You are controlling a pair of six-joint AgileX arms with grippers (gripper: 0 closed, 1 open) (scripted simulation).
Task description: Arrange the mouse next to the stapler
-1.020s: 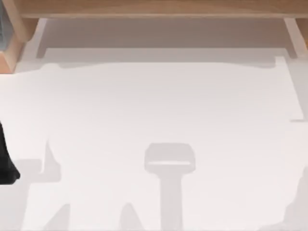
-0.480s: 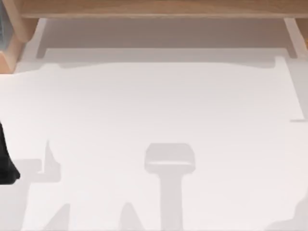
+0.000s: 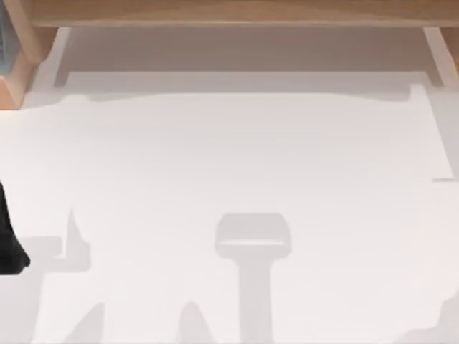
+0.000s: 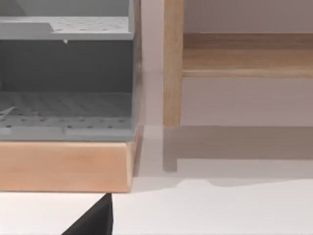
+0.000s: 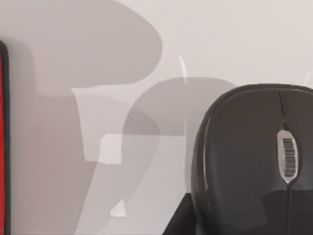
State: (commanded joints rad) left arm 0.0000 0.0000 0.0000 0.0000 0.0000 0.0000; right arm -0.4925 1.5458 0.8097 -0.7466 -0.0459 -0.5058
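Evidently the right wrist camera looked down on the black mouse [image 5: 249, 156], the red-edged stapler [image 5: 3, 137] well apart; jaw state could not be told.

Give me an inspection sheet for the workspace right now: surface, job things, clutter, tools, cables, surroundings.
Surface: white table, bare, crossed by grey shadows.
Job's things: black mouse lies flat on the table. A red-and-black object, likely the stapler, sits at the edge of the right wrist view, apart from the mouse, with bare table between them.
Clutter: nothing seen.
Tools: left arm is at the table's left edge. The right wrist camera looks down close over the mouse. Tool states cannot be read.
Cables: nothing seen.
Surroundings: a wooden frame stands along the far side. A grey perforated rack rests on a wooden base.
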